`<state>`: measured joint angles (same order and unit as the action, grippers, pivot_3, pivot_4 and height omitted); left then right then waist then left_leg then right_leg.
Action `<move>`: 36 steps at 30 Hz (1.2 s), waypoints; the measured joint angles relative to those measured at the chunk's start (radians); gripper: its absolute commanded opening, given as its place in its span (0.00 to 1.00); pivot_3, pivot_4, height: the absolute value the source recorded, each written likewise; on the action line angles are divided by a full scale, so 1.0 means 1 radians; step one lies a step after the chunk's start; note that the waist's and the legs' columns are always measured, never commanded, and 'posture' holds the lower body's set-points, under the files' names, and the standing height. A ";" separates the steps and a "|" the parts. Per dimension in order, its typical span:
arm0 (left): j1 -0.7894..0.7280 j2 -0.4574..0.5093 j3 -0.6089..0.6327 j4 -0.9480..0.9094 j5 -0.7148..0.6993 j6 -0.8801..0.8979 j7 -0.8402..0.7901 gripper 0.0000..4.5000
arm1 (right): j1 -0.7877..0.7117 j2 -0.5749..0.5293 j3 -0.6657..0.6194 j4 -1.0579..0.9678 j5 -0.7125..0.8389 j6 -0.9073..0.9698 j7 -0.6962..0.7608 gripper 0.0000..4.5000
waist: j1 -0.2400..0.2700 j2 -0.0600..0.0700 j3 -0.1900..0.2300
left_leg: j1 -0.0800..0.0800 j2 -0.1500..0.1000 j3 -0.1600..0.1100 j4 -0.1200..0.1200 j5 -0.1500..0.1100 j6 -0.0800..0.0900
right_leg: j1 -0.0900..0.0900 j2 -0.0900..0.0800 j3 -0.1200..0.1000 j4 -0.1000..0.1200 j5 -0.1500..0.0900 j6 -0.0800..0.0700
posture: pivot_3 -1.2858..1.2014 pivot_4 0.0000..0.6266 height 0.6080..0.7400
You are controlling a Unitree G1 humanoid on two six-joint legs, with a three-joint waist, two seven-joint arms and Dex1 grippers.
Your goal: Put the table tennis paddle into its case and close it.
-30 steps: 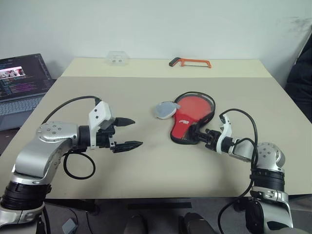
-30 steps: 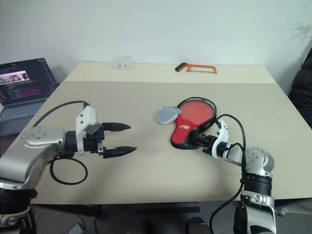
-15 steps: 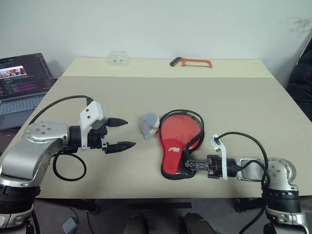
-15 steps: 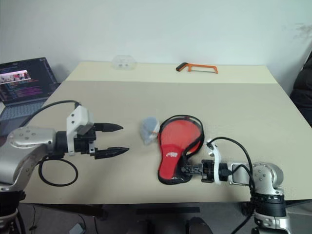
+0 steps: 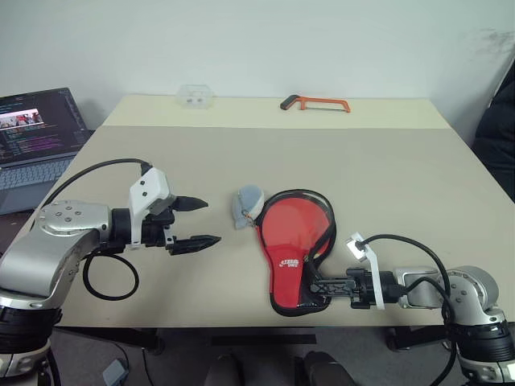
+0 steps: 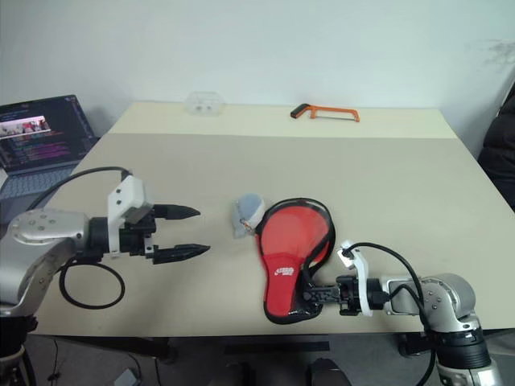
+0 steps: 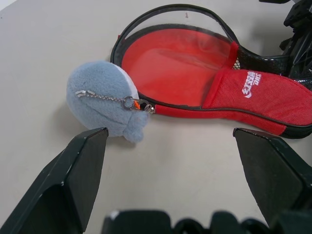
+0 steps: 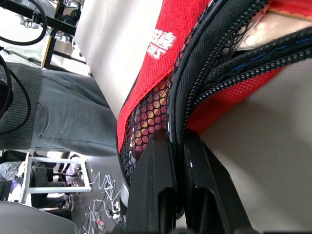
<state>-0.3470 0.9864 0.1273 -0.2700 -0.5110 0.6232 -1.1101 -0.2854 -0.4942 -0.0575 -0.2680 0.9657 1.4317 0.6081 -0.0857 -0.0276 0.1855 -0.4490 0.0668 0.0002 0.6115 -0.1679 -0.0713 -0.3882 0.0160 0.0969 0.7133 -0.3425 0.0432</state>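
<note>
Change since one second ago: the right claw [image 5: 315,287], pinched on the case [image 5: 294,245] at its narrow end, has dragged it from mid-desk toward 6 o'clock, near the desk [image 5: 241,153] front edge. The grey plush charm [image 5: 245,206] has trailed along.

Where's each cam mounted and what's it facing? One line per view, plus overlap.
Head stereo pair: on the head, looking forward and down at the table; both arms show.
Left wrist: along the open left gripper, facing the grey plush charm and the case.
Right wrist: along the right gripper, shut on the case's edge.
Shared: the case in all; the charm in head and left wrist.
</note>
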 measured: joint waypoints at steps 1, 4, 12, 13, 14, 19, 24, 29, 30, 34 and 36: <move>0.000 0.000 0.000 0.000 0.000 0.000 0.000 1.00 | 0.001 0.000 -0.001 -0.002 0.000 0.000 0.000 0.00 | 0.000 0.000 0.000 | 0.000 0.000 0.000 0.000 0.000 0.000 | 0.000 0.000 0.000 0.000 0.000 0.000 | 0.52 0.24 1.00; -0.001 0.000 0.000 0.000 0.000 0.000 0.000 1.00 | 0.017 -0.001 -0.002 -0.023 0.002 0.003 0.000 0.00 | 0.001 0.000 0.000 | 0.000 0.000 0.000 0.000 0.000 0.000 | 0.000 0.000 0.000 0.000 0.000 0.000 | 0.52 0.24 1.00; 0.000 0.000 0.000 0.000 0.000 0.000 0.001 1.00 | 0.054 0.015 -0.006 -0.060 0.038 0.032 -0.008 0.00 | 0.002 0.000 0.000 | 0.000 0.000 0.000 0.000 0.000 0.000 | 0.000 0.000 0.000 0.000 0.000 0.000 | 0.52 0.24 1.00; 0.000 0.000 0.000 0.000 0.000 0.000 0.002 1.00 | 0.056 0.021 -0.007 -0.063 0.038 0.035 -0.016 0.00 | 0.002 0.000 0.000 | 0.000 0.000 0.000 0.000 0.000 0.000 | 0.000 0.000 0.000 0.000 0.000 0.000 | 0.52 0.24 1.00; 0.000 0.000 0.000 0.000 0.000 0.000 0.002 1.00 | 0.056 0.028 -0.007 -0.063 0.038 0.038 -0.024 0.00 | 0.002 -0.001 -0.001 | 0.000 0.000 0.000 0.000 0.000 0.000 | 0.000 0.000 0.000 0.000 0.000 0.000 | 0.52 0.24 1.00; 0.000 0.000 0.000 -0.001 0.000 0.000 0.006 1.00 | 0.043 0.046 0.003 -0.061 0.018 0.028 -0.066 0.00 | 0.001 -0.007 -0.004 | 0.003 0.001 0.000 0.000 0.000 0.000 | 0.002 0.000 0.000 0.001 0.000 0.000 | 0.52 0.24 1.00; 0.000 0.000 -0.001 -0.001 0.001 -0.002 0.007 1.00 | 0.031 0.036 0.023 -0.030 -0.024 0.005 -0.077 0.33 | 0.002 -0.009 -0.005 | 0.006 -0.001 0.001 0.000 0.002 0.003 | 0.005 -0.001 0.001 0.000 0.000 0.001 | 0.52 0.24 1.00; -0.006 0.000 -0.003 0.000 0.002 -0.006 0.007 1.00 | 0.025 -0.162 0.106 -0.083 -0.075 -0.119 0.054 0.71 | 0.010 -0.008 -0.005 | 0.006 -0.002 0.001 0.000 0.002 0.003 | 0.006 -0.002 0.001 -0.001 0.000 0.001 | 0.52 0.24 1.00; -0.007 0.000 -0.003 0.001 0.002 -0.009 0.008 1.00 | 0.025 -0.214 0.124 -0.096 -0.101 -0.159 0.085 0.79 | 0.013 -0.009 -0.005 | 0.006 -0.002 0.001 0.001 0.002 0.003 | 0.008 -0.002 0.000 -0.002 0.000 0.001 | 0.52 0.24 1.00; -0.021 -0.002 -0.002 0.022 0.009 -0.027 0.014 1.00 | 0.079 -0.494 0.138 -0.121 -0.229 -0.357 0.246 1.00 | 0.038 -0.007 -0.004 | 0.006 -0.003 0.002 0.001 0.002 0.003 | 0.008 -0.004 0.000 -0.004 0.000 0.003 | 0.52 0.24 1.00; -0.040 -0.015 -0.003 0.056 0.023 -0.039 0.033 1.00 | 0.090 -0.568 0.078 -0.108 -0.276 -0.439 0.309 1.00 | 0.039 -0.008 -0.004 | 0.007 -0.002 0.001 0.001 0.002 0.003 | 0.008 -0.004 0.000 -0.004 0.000 0.003 | 0.52 0.24 1.00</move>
<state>-0.3869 0.9712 0.1242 -0.2139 -0.4879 0.5839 -1.0771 -0.1953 -1.0623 0.0201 -0.3758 0.6899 0.9932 0.9175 -0.0463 -0.0357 0.1812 -0.4422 0.0643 0.0017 0.6126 -0.1655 -0.0679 -0.3798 0.0124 0.0970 0.7089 -0.3423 0.0460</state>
